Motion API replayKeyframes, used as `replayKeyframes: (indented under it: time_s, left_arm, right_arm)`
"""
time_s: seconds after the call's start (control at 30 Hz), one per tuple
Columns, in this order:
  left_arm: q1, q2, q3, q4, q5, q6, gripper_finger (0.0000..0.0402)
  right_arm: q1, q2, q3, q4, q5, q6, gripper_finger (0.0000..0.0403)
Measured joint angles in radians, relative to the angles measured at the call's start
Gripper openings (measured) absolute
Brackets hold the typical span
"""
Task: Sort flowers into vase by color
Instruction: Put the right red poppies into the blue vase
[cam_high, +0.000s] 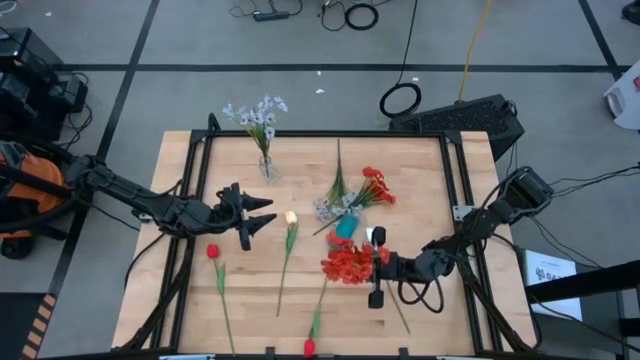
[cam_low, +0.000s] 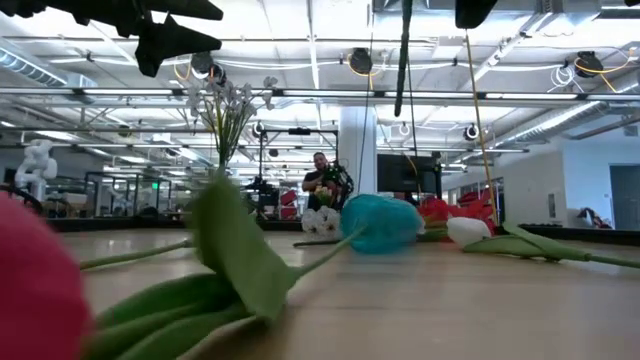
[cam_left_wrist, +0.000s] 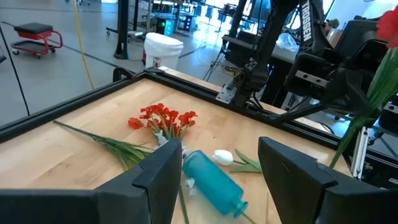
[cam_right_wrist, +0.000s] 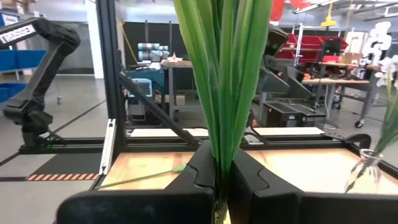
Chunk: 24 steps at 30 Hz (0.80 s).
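Note:
My right gripper is over the table's near right part, shut on a red flower cluster. My left gripper hovers open at the table's left middle; in its wrist view the fingers frame a teal vase lying on its side. A glass vase stands at the far edge with pale bluish-white sprigs in it. On the wood lie a second red cluster, a white rosebud, a red tulip and a red bloom. My right gripper pinches the red cluster's bundle of green stems and leaves between its two shut fingers, which lie across the bundle. The leaves fan out past the fingertips toward the blooms. The blooms stick out toward the table's left, and the flower appears lifted off the wood.
A black frame runs around the tabletop. Green leafy stems lie beside the teal vase. In the low view a person stands far back in the room, and a red bloom with a leaf lies close to the camera.

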Motion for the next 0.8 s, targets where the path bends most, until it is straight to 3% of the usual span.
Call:
replayKeyframes:
  time_s: [0.27, 0.37, 0.47, 0.6, 0.8]
  left_arm:
    - [0.000, 0.000, 0.000, -0.001, -0.005, 0.000, 0.0217]
    - [0.000, 0.000, 0.000, -0.002, -0.005, 0.000, 0.0217]
    - [0.000, 0.000, 0.000, -0.005, -0.006, 0.001, 0.0217]
    - [0.000, 0.000, 0.000, -0.009, -0.006, 0.001, 0.0217]
    - [0.000, 0.000, 0.001, -0.040, -0.048, 0.010, 0.0217]
  right_arm:
    - [-0.006, -0.052, 0.000, -0.035, 0.082, 0.045, 0.0004]
    - [-0.015, -0.112, 0.000, -0.137, 0.171, 0.169, 0.0004]
    - [-0.032, -0.204, 0.000, -0.373, 0.249, 0.368, 0.0004]
    - [-0.077, -0.351, 0.000, -0.812, 0.234, 0.797, 0.0004]
    - [-0.170, -0.493, 0.000, -1.401, -0.008, 1.358, 0.0003]
